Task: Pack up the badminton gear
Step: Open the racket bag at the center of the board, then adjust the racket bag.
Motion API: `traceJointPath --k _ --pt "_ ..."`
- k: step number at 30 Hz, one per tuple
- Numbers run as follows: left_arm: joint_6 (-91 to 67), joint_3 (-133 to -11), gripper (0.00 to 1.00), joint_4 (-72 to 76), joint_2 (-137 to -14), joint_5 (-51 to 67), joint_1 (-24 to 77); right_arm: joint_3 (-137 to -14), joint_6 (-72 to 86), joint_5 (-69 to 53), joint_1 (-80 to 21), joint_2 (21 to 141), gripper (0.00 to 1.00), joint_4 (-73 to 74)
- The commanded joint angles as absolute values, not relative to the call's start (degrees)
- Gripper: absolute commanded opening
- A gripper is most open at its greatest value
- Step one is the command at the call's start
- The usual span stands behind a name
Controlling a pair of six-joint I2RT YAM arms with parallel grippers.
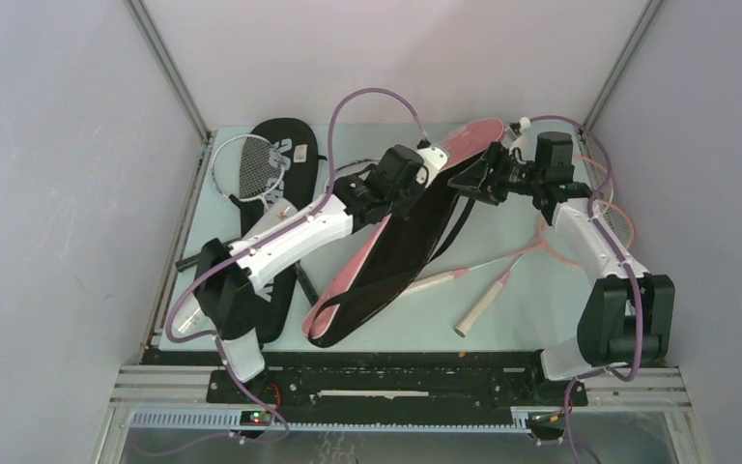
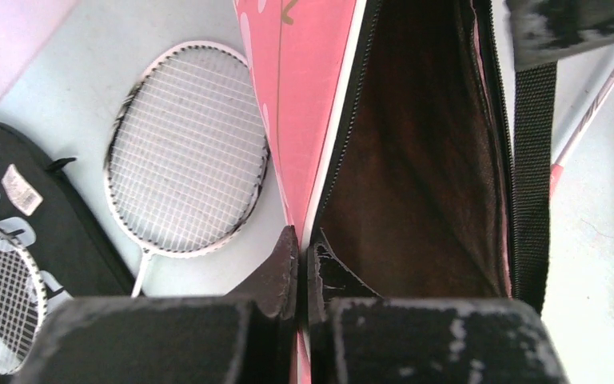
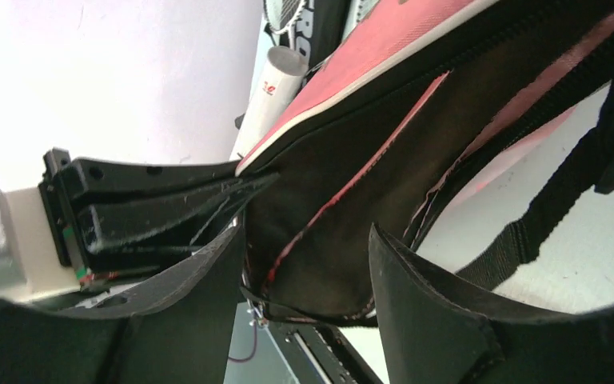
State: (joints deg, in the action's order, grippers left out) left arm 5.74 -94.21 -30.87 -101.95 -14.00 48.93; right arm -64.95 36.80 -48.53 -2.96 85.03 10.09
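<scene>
The pink racket cover [image 1: 401, 246] lies unzipped across the middle of the table, its dark lining showing. My left gripper [image 1: 437, 166] is shut on the edge of its pink upper flap [image 2: 304, 120] and holds it up. My right gripper [image 3: 305, 240] is open, beside the cover's right edge with nothing between its fingers. A white-framed racket [image 2: 188, 148] lies beside the black racket cover [image 1: 285, 145]. A pink racket's shaft and handle [image 1: 483, 304] lie at the right. The white tube [image 3: 276, 88] shows past the cover. No shuttlecock is in view.
The cover's black strap [image 2: 532, 160] hangs loose on the right side. A second racket handle [image 1: 435, 282] pokes out from under the pink cover. Grey walls close in the table on three sides, and the arm bases and rail [image 1: 396, 387] line the near edge.
</scene>
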Motion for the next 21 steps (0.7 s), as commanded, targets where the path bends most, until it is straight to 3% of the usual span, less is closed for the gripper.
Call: traceJointPath --k 1,10,21 --pt "7.23 -97.94 0.0 -29.79 -96.84 -18.09 48.3 -70.25 27.45 -54.68 -2.53 81.84 0.66 17.52" --pt "6.42 -95.69 0.0 -29.19 -93.2 -20.16 46.24 -74.42 11.62 -51.37 -2.68 77.98 0.65 29.86" --pt "5.39 -92.3 0.0 -27.69 -88.39 -19.91 45.34 -69.0 9.43 -35.32 -7.9 77.94 0.6 25.68"
